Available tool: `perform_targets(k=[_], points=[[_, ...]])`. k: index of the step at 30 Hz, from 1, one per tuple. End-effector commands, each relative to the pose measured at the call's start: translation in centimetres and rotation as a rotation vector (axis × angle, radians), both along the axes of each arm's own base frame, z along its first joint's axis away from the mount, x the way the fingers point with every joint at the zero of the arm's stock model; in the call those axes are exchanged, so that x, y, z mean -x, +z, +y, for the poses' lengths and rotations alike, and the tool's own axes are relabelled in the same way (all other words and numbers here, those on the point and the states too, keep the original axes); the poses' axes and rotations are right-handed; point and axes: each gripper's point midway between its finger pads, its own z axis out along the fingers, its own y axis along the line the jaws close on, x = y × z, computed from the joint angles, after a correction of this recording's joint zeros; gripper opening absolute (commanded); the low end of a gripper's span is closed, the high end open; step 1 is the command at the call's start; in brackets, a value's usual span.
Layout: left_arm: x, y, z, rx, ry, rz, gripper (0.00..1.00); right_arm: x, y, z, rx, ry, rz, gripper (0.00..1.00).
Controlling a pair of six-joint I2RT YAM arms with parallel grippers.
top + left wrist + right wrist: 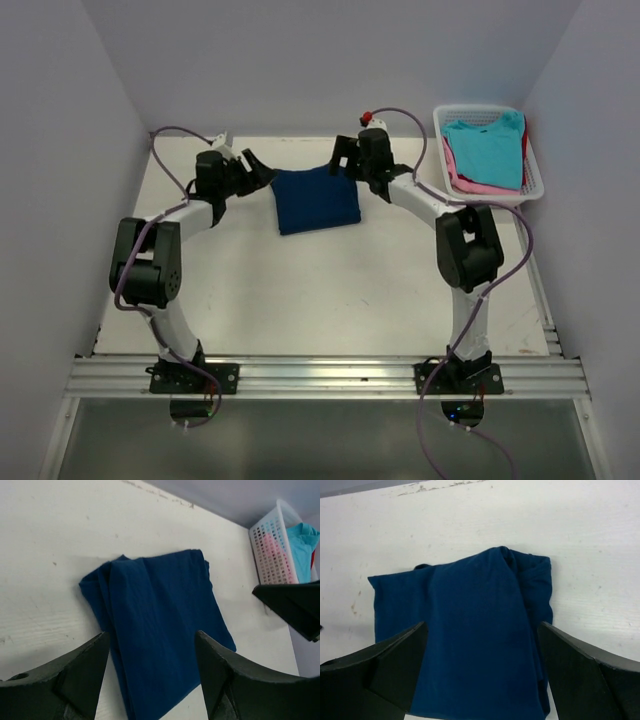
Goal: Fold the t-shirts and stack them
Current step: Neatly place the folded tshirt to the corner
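Observation:
A navy blue t-shirt (316,202) lies folded into a compact rectangle on the white table, toward the back centre. Its chest print is hidden. My left gripper (262,172) hovers at the shirt's far left corner, jaws open, nothing between them; in the left wrist view the navy blue t-shirt (160,625) lies flat below the left gripper (152,655). My right gripper (340,158) hangs open over the far right corner. The right wrist view shows the navy blue t-shirt (470,630) beneath the wide-open right gripper (482,650). More t-shirts, turquoise (488,148) over pink (462,172), sit in the basket.
A white lattice basket (533,186) stands at the back right corner, also seen as the basket (272,550) in the left wrist view. Pale walls close in the table at the left, back and right. An aluminium rail (320,375) runs along the near edge.

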Motion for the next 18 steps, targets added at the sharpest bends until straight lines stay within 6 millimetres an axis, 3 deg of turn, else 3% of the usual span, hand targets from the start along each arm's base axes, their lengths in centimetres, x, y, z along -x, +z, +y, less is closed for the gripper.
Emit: perform_targets(k=[1,2,4,5,6,7,9,15,18], points=[[1.0,-1.7,-2.0,0.048,-0.119,0.010,0.72,-1.2,2.3,1.7,-0.031,0.069,-0.043,0.94],[1.1,-2.3,-2.3,0.055,-0.135,0.028,0.70,-0.8,1.0,1.8,-0.020,0.084,0.020,0.88],[1.7,-4.1,-2.5,0.048,-0.147,0.081,0.70,-1.0,0.5,3.1,-0.041,0.136,0.066,0.79],[1.9,-4.4,-2.4,0.037,-0.143,0.088,0.70,-0.6,0.5,4.2,-0.079,0.194,0.081,0.60],[2.3,-5.3,-2.0,0.026,-0.124,0.107,0.70,-0.8,0.0,4.9,-0.103,0.211,0.097,0.48],[2.5,-5.5,-1.8,0.022,-0.115,0.108,0.70,-0.8,-0.4,5.4,-0.128,0.227,0.115,0.24],[3.2,-5.7,-1.6,0.022,-0.107,0.108,0.70,-0.5,-0.3,6.8,-0.237,0.273,0.160,0.03],[4.7,-6.6,-1.6,0.029,-0.108,0.134,0.71,0.0,-4.5,7.6,-0.358,0.283,0.301,0.00],[5.2,-7.4,-1.3,0.029,-0.092,0.157,0.71,0.4,-7.3,6.3,-0.315,0.205,0.353,0.00]])
